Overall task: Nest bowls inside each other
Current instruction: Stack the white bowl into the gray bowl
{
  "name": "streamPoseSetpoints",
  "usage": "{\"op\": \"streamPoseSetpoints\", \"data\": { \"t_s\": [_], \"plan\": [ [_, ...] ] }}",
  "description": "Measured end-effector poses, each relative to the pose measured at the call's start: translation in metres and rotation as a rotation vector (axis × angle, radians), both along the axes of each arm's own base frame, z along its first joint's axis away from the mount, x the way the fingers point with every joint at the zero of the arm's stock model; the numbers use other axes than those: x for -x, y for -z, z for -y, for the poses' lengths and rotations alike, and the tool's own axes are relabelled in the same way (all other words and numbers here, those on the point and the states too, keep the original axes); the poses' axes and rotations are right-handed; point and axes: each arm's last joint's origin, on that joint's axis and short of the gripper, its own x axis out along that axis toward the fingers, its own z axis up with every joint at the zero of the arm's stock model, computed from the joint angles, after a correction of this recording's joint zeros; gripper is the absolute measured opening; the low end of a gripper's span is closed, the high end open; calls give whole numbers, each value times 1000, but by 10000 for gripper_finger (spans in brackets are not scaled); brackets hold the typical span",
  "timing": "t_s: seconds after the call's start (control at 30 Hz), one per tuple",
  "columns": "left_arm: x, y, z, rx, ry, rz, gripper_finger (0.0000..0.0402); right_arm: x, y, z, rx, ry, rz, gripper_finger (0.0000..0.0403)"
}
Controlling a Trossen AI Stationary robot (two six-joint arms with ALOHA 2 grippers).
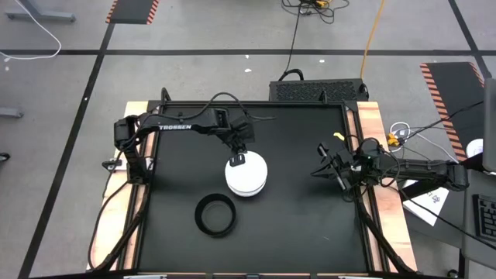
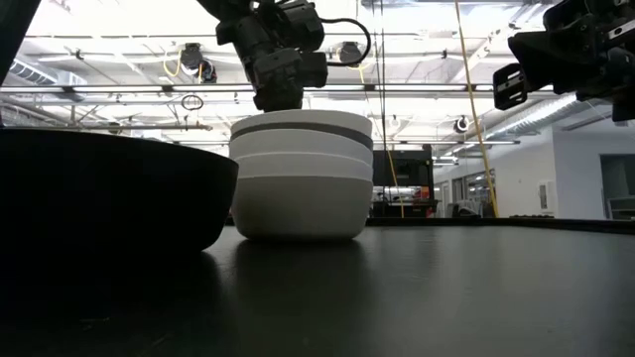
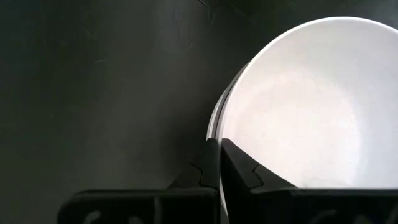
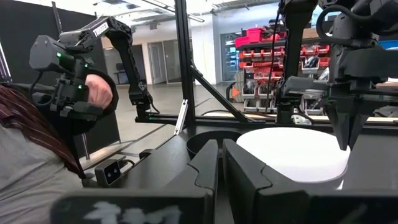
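Nearest the table-level camera looms the black bowl (image 2: 109, 193), standing apart from the stack and not yet nested. From above it shows as a dark ring (image 1: 215, 214) on the black table (image 1: 302, 201), a little nearer the front edge than the left gripper and well clear of it.

The stack of bowls (image 2: 301, 177) sits directly under the left gripper (image 1: 239, 160): white bowls with a grey band showing between the rims, the top one white. The left wrist view shows this claw's two dark fingers (image 3: 239, 171) pinched together on the top white bowl's rim (image 3: 219, 121), one finger inside the wall and one outside.

These look like thin, light, stiff plastic with smooth, probably slippery walls. The rim is the sensible place to hold, as here, since the round sides offer no flat face. A rim pinch may let a bowl swing or slide, and nested ones may cling and lift together.

The left arm reaches in from the table's left edge, its wrist turned down steeply over the stack. The right gripper (image 1: 339, 172) hangs off to the right side, raised, pointing toward the stack, its fingers closed on nothing.
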Motion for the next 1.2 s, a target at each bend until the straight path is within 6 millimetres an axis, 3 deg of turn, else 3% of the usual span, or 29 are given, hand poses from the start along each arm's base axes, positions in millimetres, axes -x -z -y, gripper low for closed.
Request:
{"op": "streamPoseSetpoints", "data": {
  "t_s": [0.37,1.2],
  "plan": [
    [-6,17,-1,10,1,-48,0,0,1,0,-2,0,-9,18],
    [-10,16,8,-123,-25,-58,0,0,2,0,2,0,-18,18]
  ]
}}
